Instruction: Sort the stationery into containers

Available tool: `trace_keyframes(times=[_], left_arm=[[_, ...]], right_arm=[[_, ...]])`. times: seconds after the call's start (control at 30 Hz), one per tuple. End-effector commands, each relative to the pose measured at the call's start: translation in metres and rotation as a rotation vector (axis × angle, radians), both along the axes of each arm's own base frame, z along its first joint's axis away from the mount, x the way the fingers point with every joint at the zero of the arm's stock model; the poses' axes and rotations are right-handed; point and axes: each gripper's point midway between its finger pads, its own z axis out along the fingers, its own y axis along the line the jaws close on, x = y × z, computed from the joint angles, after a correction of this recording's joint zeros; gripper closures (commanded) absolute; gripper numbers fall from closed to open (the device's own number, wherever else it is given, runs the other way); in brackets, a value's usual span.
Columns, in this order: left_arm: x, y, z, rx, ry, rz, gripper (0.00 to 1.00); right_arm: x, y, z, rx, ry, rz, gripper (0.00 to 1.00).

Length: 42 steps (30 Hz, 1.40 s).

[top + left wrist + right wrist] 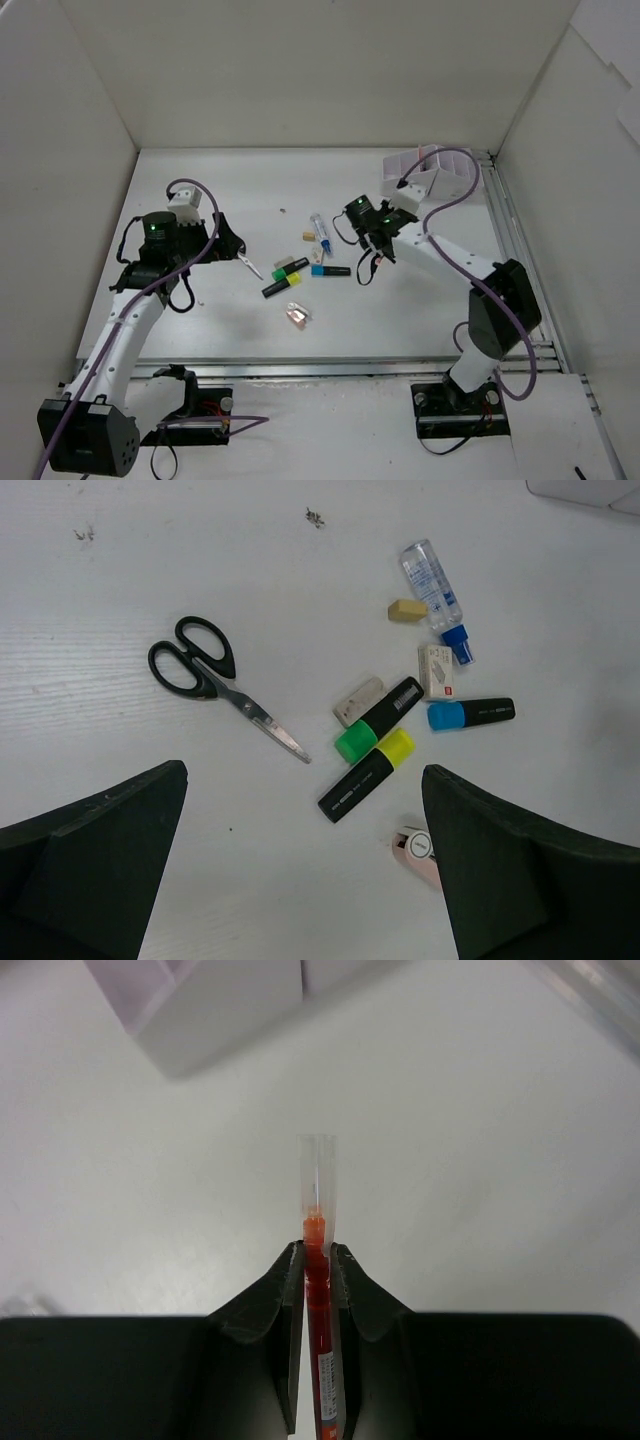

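White table, slim clear-capped red pen

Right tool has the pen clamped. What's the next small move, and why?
Probably carry it toward the white organiser. The right tool is shut on the red pen, and in the wrist view the organiser sits up and left of the pen's tip, not under it, so releasing now would likely miss.

A white table is enclosed by 3 white walls. Metal rails are seen along its right side. 2 dark specks are scattered on the surface.
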Motion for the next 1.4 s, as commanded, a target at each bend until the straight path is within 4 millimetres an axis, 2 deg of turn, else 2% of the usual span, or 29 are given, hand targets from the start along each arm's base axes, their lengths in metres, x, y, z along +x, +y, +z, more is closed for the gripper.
trace_keyframes(times=[0.0, 0.03, 0.07, 0.1, 0.2, 0.23, 0.27, 0.3, 0.33, 0.37, 0.4, 0.43, 0.47, 0.53, 0.57, 0.67, 0.8, 0.83, 0.9, 0.93, 1.07, 1.2, 1.37], left_arm=[[0.018, -0.007, 0.050, 0.006, -0.165, -0.055, 0.01], [0.019, -0.007, 0.053, 0.009, -0.175, -0.057, 0.01], [0.021, -0.008, 0.054, 0.009, -0.182, -0.064, 0.01], [0.023, -0.009, 0.056, 0.016, -0.191, -0.074, 0.01], [0.028, -0.013, 0.055, 0.025, -0.195, -0.112, 0.01], [0.028, -0.015, 0.051, 0.027, -0.177, -0.123, 0.01], [0.030, -0.016, 0.053, 0.025, -0.177, -0.133, 0.01], [0.033, -0.017, 0.046, 0.028, -0.161, -0.141, 0.01], [0.034, -0.020, 0.045, 0.021, -0.157, -0.158, 0.00], [0.035, -0.021, 0.044, 0.021, -0.154, -0.165, 0.00], [0.037, -0.022, 0.040, 0.020, -0.142, -0.167, 0.01], [0.039, -0.020, 0.036, 0.029, -0.134, -0.159, 0.01], [0.041, -0.019, 0.033, 0.035, -0.124, -0.152, 0.01], [0.044, -0.014, 0.028, 0.056, -0.110, -0.129, 0.01], [0.046, -0.013, 0.025, 0.063, -0.101, -0.128, 0.01], [0.048, -0.013, 0.021, 0.069, -0.089, -0.133, 0.00], [0.051, -0.015, 0.021, 0.063, -0.099, -0.140, 0.01], [0.051, -0.015, 0.022, 0.063, -0.105, -0.143, 0.01], [0.052, -0.015, 0.022, 0.067, -0.108, -0.145, 0.00], [0.053, -0.015, 0.023, 0.068, -0.110, -0.146, 0.01], [0.057, -0.018, 0.022, 0.070, -0.104, -0.151, 0.01], [0.062, -0.019, 0.018, 0.069, -0.090, -0.155, 0.01], [0.064, -0.019, 0.014, 0.074, -0.074, -0.156, 0.01]], right_arm=[[0.033, -0.055, 0.109, -0.199, -0.224, -0.086, 1.00], [0.053, -0.054, 0.127, -0.200, -0.283, -0.048, 1.00], [0.069, -0.067, 0.135, -0.179, -0.329, -0.039, 1.00], [0.095, -0.053, 0.149, -0.088, -0.466, 0.058, 1.00], [0.135, -0.073, 0.177, -0.209, -0.550, 0.179, 1.00], [0.144, -0.082, 0.181, -0.238, -0.547, 0.174, 1.00], [0.160, -0.085, 0.173, -0.272, -0.524, 0.194, 1.00], [0.173, -0.085, 0.197, -0.319, -0.589, 0.231, 1.00], [0.183, -0.096, 0.199, -0.342, -0.603, 0.228, 1.00], [0.193, -0.096, 0.202, -0.362, -0.618, 0.250, 1.00], [0.211, -0.093, 0.207, -0.380, -0.643, 0.287, 1.00], [0.222, -0.103, 0.205, -0.400, -0.638, 0.289, 1.00], [0.239, -0.104, 0.207, -0.423, -0.646, 0.314, 1.00], [0.253, -0.114, 0.209, -0.433, -0.660, 0.301, 1.00], [0.265, -0.115, 0.208, -0.427, -0.680, 0.305, 1.00], [0.286, -0.122, 0.208, -0.420, -0.718, 0.327, 1.00], [0.305, -0.121, 0.194, -0.445, -0.727, 0.374, 1.00], [0.311, -0.119, 0.184, -0.446, -0.723, 0.387, 1.00], [0.315, -0.121, 0.179, -0.430, -0.752, 0.387, 1.00], [0.318, -0.120, 0.169, -0.415, -0.750, 0.390, 1.00], [0.323, -0.117, 0.150, -0.333, -0.772, 0.410, 1.00], [0.315, -0.110, 0.129, -0.294, -0.765, 0.428, 1.00], [0.298, -0.112, 0.121, -0.275, -0.794, 0.406, 0.98]])
